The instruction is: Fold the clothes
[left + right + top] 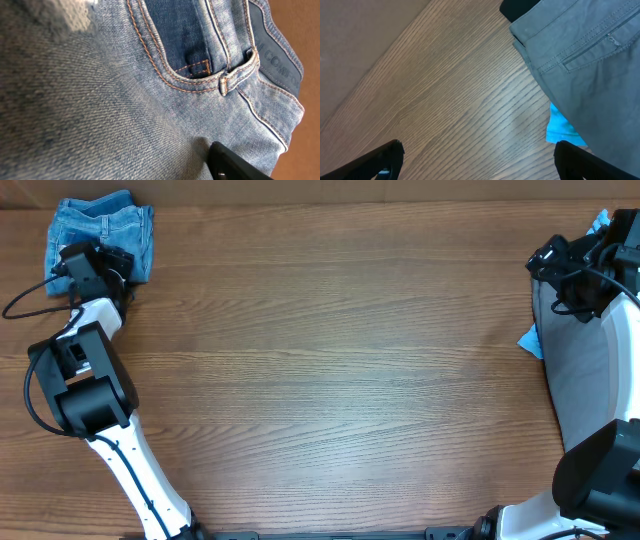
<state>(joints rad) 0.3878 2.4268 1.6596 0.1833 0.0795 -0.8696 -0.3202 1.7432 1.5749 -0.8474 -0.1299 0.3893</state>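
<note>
Overhead: folded jeans [105, 225] at far-left corner under left gripper [112, 268], jaw state impossible to tell. Right gripper [477, 160] spread wide, empty, beside grey shorts [585, 50]. Risk: fingers [235, 165] snagging denim, dragging fold open.

The left arm [132, 465] has white tube links between boxy black joint housings, with thin black cables [28, 292] looping beside it. The right arm [525, 520] matches, and its jaws are plain black.
</note>
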